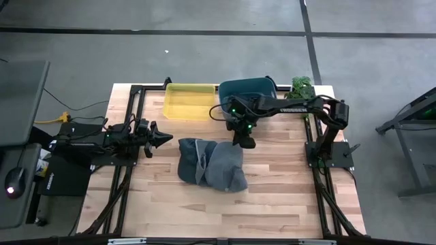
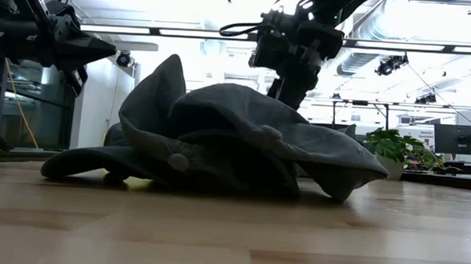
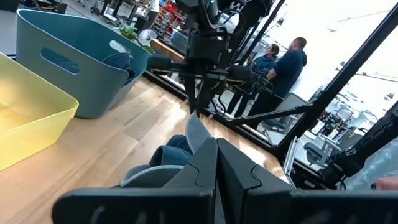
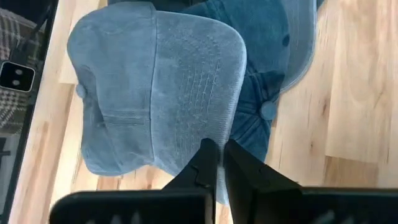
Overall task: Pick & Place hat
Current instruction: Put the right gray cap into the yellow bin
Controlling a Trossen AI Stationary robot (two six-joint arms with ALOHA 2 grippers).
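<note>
1. The hats (image 1: 210, 165) lay on the table (image 1: 272, 204), near its middle
2. Behind the hats sat two bins, the yellow bin (image 1: 189, 101) left of the teal bin (image 1: 246, 92)
3. A plant (image 1: 302, 86) stood right of the teal bin

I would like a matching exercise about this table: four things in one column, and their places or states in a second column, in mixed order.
Things:
1. grey-blue fabric hats
2. yellow plastic bin
3. teal plastic tub
4. left gripper

Places or states:
A. shut, at the table's left side, off the wood
B. far edge, beside the yellow one
C. far edge, nearer the left arm
D. heaped on the wood, mid-table

Pairs: 1-D, 2-C, 3-B, 4-A
</note>
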